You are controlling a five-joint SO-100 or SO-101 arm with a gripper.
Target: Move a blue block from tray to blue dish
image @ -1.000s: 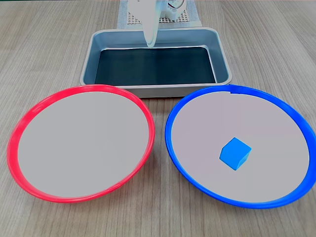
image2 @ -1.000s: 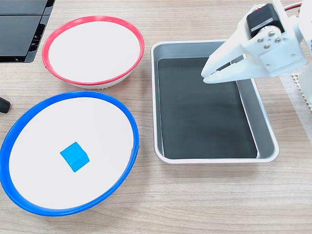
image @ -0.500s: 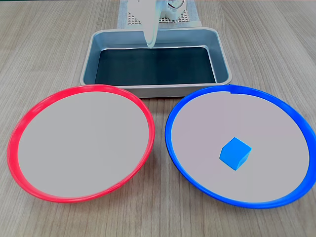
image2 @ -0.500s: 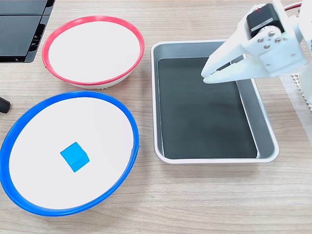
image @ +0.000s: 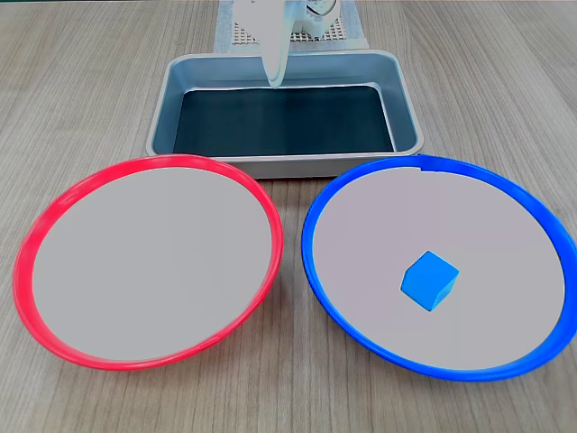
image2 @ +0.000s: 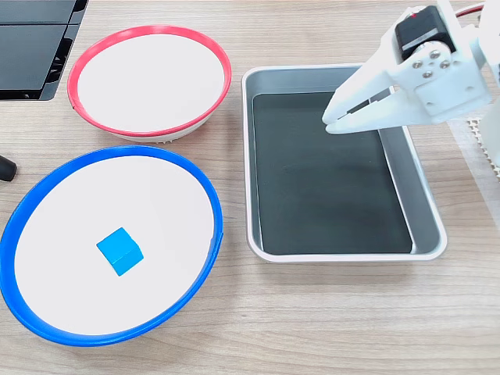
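the blue block [image2: 119, 251], a small smooth cube, lies inside the blue dish [image2: 205, 195] on its pale floor. beside the dish, the grey metal tray [image2: 426, 209] shows a bare black floor.

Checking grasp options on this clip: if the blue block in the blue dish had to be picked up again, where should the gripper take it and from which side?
Probably from straight above, closing on two opposite vertical faces of the blue block. It rests flat on the blue dish floor, well inside the raised rim, which would likely hinder a sideways approach. Its faces sit rotated relative to the tray, so the gripper would need turning to match.
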